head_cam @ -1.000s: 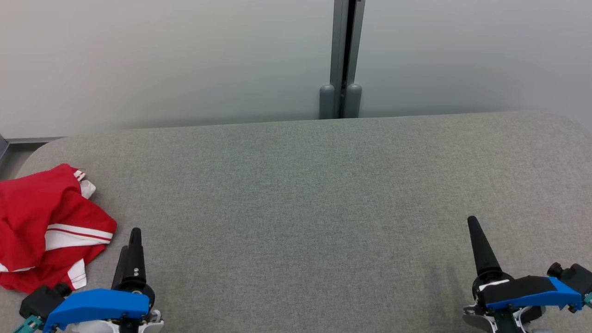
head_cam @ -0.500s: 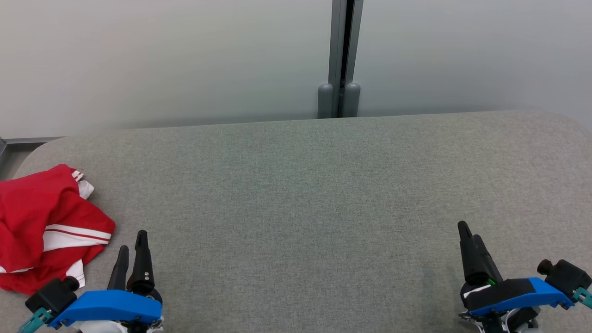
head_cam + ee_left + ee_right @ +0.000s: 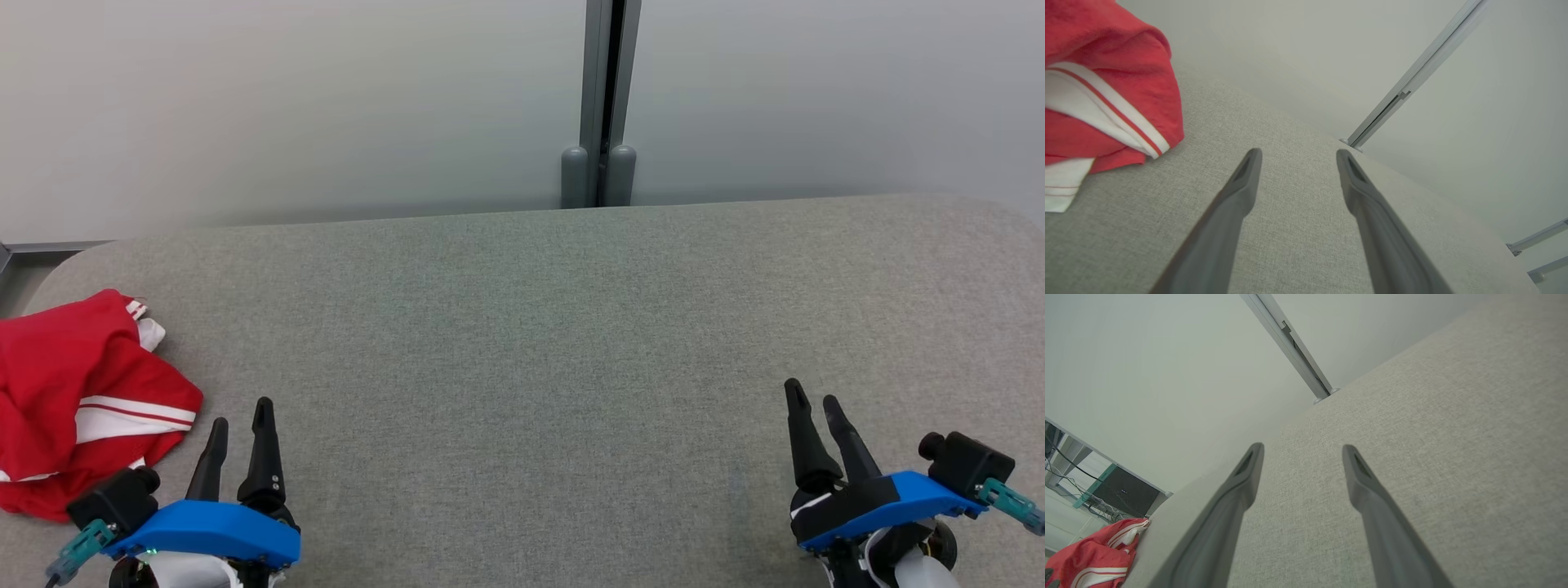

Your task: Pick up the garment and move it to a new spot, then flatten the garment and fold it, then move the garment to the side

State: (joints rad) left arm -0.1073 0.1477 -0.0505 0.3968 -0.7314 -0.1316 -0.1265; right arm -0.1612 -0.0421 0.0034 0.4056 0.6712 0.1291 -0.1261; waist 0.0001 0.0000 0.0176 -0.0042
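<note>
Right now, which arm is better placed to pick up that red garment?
The left, probably. The left fingers stand open right beside the crumpled red garment at the grey surface's left end, not touching it. The right fingers, also open, are at the far right end, a long reach away.

light: even, soft, bright | shadows: faint | glare: none | wrist views: wide-angle edge stretch
</note>
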